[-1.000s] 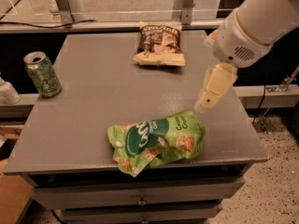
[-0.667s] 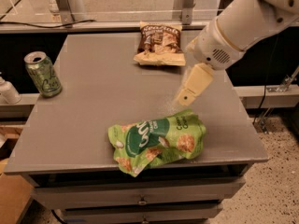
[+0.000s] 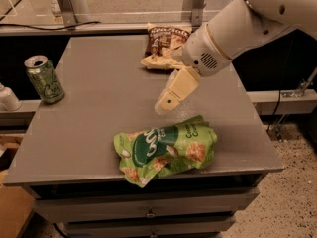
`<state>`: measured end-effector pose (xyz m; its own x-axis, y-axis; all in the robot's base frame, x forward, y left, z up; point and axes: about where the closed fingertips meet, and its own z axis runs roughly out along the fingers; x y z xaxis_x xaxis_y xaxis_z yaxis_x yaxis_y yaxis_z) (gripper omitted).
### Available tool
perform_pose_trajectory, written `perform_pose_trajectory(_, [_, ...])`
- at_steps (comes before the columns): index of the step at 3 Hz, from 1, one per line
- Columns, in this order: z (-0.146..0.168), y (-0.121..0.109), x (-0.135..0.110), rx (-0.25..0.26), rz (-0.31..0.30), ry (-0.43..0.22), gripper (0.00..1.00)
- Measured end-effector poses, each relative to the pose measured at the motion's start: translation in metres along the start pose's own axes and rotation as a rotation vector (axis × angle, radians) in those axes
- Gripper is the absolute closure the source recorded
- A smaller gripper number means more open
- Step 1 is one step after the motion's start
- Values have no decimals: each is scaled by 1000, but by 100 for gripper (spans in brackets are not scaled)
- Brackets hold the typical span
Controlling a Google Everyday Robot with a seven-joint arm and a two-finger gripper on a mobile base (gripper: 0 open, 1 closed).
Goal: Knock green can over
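The green can (image 3: 44, 79) stands upright at the far left edge of the grey table (image 3: 109, 88), silver top showing, pale scribbly marks on its side. My gripper (image 3: 167, 102) hangs from the white arm over the middle of the table, well to the right of the can and just above the large green snack bag. It holds nothing.
A crinkled green snack bag (image 3: 166, 148) lies at the table's front edge. A brown snack bag (image 3: 162, 44) lies at the back, partly behind my arm. A white object (image 3: 7, 98) sits left of the table, just left of the can. Drawers run under the tabletop.
My arm and gripper have moved left across the table, from over the right side to the middle, toward the can. The can and both bags have not moved.
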<state>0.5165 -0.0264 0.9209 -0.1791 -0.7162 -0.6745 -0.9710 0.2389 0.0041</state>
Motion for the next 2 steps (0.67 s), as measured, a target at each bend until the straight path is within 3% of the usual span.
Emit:
perform_pose_trajectory(1, [22,-6,-15,-3,-55,-61,0])
perform_pose_trajectory(2, [62,-17,-36,-8,-96,-183,0])
